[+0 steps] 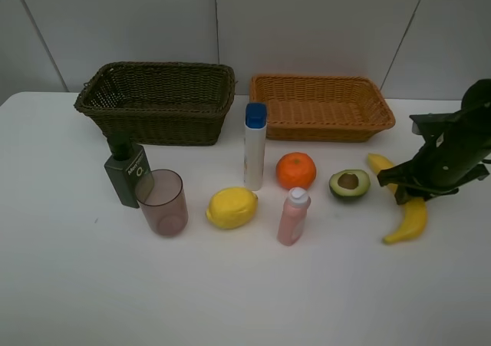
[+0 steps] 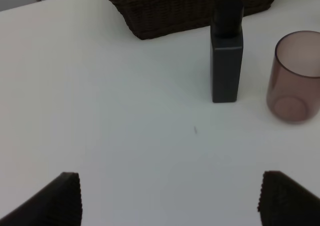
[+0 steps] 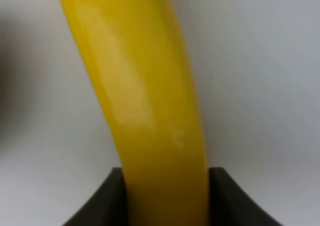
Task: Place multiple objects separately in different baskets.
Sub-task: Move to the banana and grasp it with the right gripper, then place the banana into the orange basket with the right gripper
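My right gripper (image 1: 403,192) is shut on the yellow banana (image 1: 412,219), which lies on the table at the right; the right wrist view shows the banana (image 3: 145,100) tight between both fingers (image 3: 107,198). My left gripper (image 2: 170,178) is open and empty, facing the dark green pump bottle (image 2: 227,60) and the pinkish tumbler (image 2: 295,78). On the table stand the pump bottle (image 1: 128,173), tumbler (image 1: 163,202), lemon (image 1: 232,207), white blue-capped bottle (image 1: 255,148), orange (image 1: 296,170), pink bottle (image 1: 293,217) and halved avocado (image 1: 350,184). The dark basket (image 1: 153,116) and the orange-tan basket (image 1: 318,123) hold nothing.
Both baskets stand side by side at the back of the white table (image 1: 245,300), against a grey wall. The dark basket's corner (image 2: 190,10) shows just behind the pump bottle in the left wrist view. The left arm is out of the exterior view.
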Robot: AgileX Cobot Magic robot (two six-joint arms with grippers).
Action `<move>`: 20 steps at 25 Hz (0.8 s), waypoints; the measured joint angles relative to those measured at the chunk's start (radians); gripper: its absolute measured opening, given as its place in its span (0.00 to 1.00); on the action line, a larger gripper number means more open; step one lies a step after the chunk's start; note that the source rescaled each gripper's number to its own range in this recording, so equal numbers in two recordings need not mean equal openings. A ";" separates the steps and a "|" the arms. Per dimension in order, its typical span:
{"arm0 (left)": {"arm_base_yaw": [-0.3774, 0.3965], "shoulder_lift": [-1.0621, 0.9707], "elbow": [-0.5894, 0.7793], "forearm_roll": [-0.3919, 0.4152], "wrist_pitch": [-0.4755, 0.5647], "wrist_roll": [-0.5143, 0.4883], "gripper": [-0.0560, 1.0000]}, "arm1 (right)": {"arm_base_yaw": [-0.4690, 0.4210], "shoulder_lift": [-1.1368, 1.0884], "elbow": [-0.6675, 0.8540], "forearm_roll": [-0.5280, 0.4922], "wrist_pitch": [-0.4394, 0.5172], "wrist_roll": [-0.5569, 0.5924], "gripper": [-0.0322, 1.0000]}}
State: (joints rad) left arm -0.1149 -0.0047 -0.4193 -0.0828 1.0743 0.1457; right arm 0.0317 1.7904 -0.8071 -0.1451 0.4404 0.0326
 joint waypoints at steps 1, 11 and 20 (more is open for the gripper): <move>0.000 0.000 0.000 0.000 0.000 0.000 0.95 | 0.000 -0.012 0.000 0.002 0.003 0.000 0.19; 0.000 0.000 0.000 0.000 0.000 0.000 0.95 | 0.000 -0.133 0.000 0.003 0.065 0.001 0.19; 0.000 0.000 0.000 0.000 0.000 0.000 0.95 | 0.000 -0.254 0.000 0.029 0.088 0.001 0.19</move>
State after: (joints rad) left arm -0.1149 -0.0047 -0.4193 -0.0828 1.0743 0.1457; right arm 0.0317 1.5367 -0.8071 -0.1163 0.5288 0.0336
